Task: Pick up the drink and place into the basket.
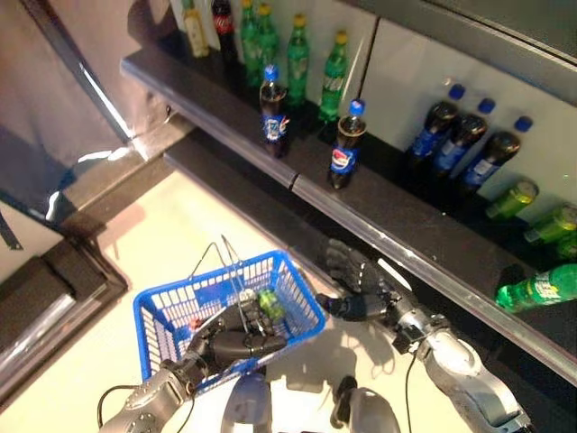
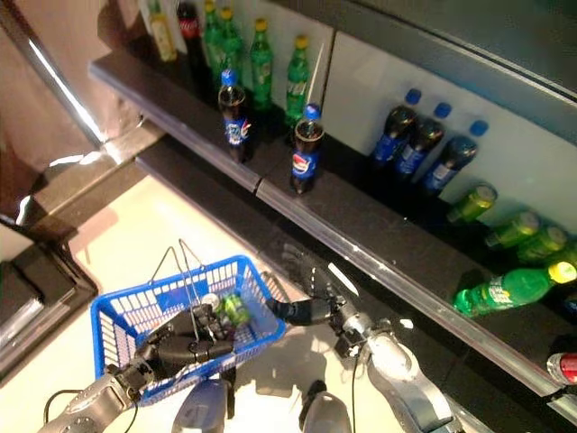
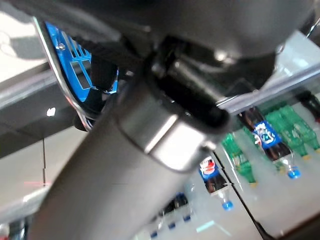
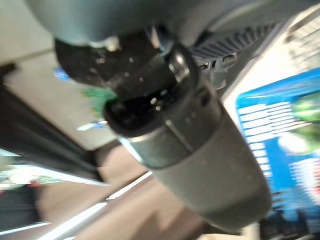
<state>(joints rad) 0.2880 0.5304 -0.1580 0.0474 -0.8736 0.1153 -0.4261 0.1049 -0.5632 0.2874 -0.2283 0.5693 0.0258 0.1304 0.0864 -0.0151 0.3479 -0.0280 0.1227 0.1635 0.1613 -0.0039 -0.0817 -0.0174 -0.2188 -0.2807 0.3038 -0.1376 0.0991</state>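
A: Item one, nearest: left hand (image 1: pixel 236 341), low and left, fingers curled round a wire handle of the blue basket (image 1: pixel 160 307). Contents?

B: A small green drink (image 1: pixel 269 303) lies inside at the basket's right end, beside the wire handles (image 1: pixel 225 257), which stand up. Something pale shows next to it in the right eye view; I cannot tell what.

A: Item two?

B: Right hand (image 1: pixel 353 281), just right of the basket, between it and the shelf edge (image 1: pixel 388 236). Fingers spread and fairly straight, holding nothing, touching nothing I can see.

A: Stock on the shelf?

B: Two cola bottles (image 1: pixel 346 144) upright near the front edge; green bottles (image 1: pixel 297 59) at the far left; dark bottles (image 1: pixel 464 140) further right; green cans and a tipped-over green bottle at the right end.

A: Risks?

B: By my judgement, a reach for a front cola bottle could tip it off the edge, since both stand close to it. The basket, held only by a wire handle, could tilt and spill the drink inside.
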